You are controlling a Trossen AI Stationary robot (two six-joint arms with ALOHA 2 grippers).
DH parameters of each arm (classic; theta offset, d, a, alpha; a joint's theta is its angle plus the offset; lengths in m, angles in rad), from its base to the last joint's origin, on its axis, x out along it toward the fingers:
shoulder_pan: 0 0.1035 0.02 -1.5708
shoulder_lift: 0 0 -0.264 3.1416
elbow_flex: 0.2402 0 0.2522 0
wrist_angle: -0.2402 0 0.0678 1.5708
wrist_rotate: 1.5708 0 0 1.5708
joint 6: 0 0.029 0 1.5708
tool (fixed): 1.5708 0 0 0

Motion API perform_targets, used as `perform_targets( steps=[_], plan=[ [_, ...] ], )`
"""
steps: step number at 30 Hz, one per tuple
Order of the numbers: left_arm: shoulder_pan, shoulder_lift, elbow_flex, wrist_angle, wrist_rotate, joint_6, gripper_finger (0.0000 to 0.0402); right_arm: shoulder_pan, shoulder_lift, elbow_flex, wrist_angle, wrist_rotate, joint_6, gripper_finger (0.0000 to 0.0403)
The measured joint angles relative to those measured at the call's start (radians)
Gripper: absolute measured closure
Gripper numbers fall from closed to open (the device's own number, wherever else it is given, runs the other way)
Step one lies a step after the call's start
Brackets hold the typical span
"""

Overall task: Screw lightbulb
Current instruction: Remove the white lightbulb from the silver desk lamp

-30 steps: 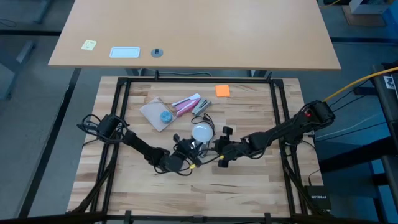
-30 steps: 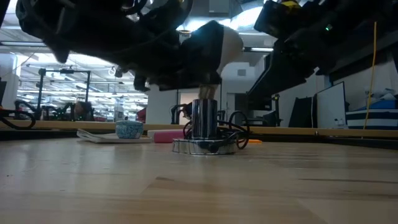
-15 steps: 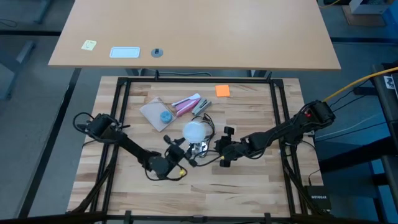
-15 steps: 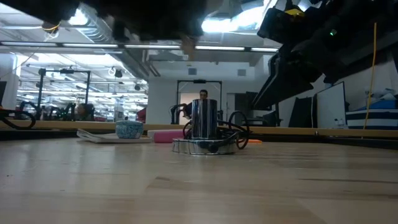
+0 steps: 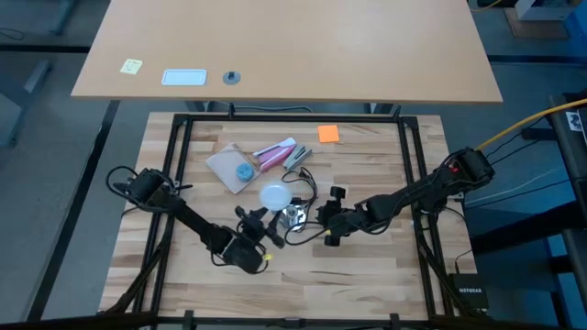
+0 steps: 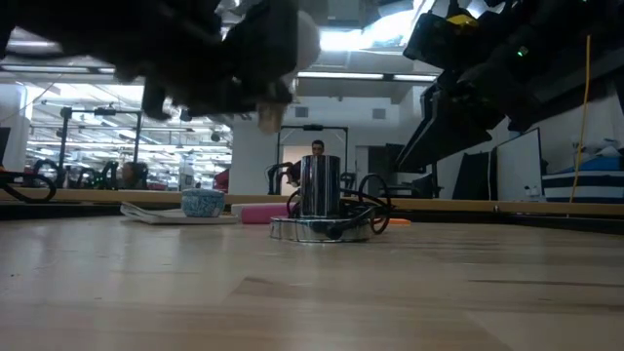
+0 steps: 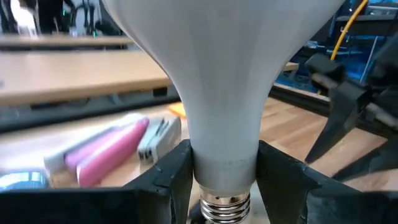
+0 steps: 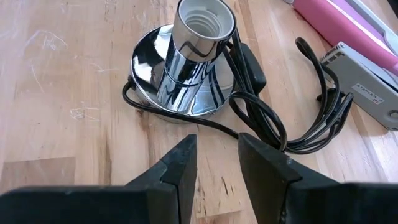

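Note:
The frosted-white lightbulb point(image 5: 275, 196) is in my left gripper point(image 5: 262, 220), in the air just left of the silvery socket point(image 5: 294, 216). The socket stands upright on its round base, and its black cord point(image 8: 292, 118) lies coiled beside it. In the low view the bulb point(image 6: 298, 41) is tilted, and its screw base point(image 6: 270, 117) points down, above and left of the socket point(image 6: 320, 190). My right gripper point(image 8: 217, 155) is narrowly open and empty, low over the table just right of the socket point(image 8: 196, 43). My left gripper pinches the bulb's narrow white neck point(image 7: 225, 168) between its two fingers point(image 7: 168, 180), just above the grey screw base point(image 7: 225, 208). One finger lies on each side of the neck. The bulb is lifted clear of the table and the socket, with its globe uppermost and tilted.
A pink-and-white tube point(image 5: 275, 152) and a grey device point(image 5: 296, 158) lie behind the socket. A small blue object point(image 5: 244, 170) sits on brown paper at far left, and an orange note point(image 5: 328, 134) lies farther back. A black frame point(image 5: 179, 165) borders the wooden table.
My left gripper has carried the bulb up from right over the socket's mouth and toward the table's left. The bulb's screw base no longer stands above the socket. The bulb now hangs tilted beside the socket. My right gripper has kept still.

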Motion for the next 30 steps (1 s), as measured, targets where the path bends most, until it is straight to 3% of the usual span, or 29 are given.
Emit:
perform_targets(
  steps=[4, 8, 12, 22, 27, 30],
  plan=[
    [0.005, 0.000, 0.000, -0.252, 0.025, -0.305, 0.0260, 0.000, 0.000, 0.000, 0.000, 0.000, 0.000, 0.0281],
    [0.044, 0.001, 0.000, -0.482, 0.230, -0.577, 0.0260, 0.000, 0.000, 0.000, 0.000, 0.000, 0.000, 0.0281],
    [0.094, 0.002, 0.000, -0.597, 0.290, -0.760, 0.0260, 0.000, 0.000, 0.000, 0.000, 0.000, 0.000, 0.0281],
    [0.214, 0.000, 0.001, -0.637, 0.543, -0.828, 0.0260, 0.000, 0.000, 0.000, 0.001, 0.000, 0.000, 0.0281],
    [0.242, -0.002, 0.002, -0.627, 0.616, -0.733, 0.0260, 0.000, 0.000, 0.000, 0.001, -0.001, 0.000, 0.0281],
    [0.246, -0.002, 0.002, -0.629, 0.629, -0.709, 0.0240, 0.000, 0.000, 0.000, 0.001, -0.001, 0.000, 0.0281]
  ],
)
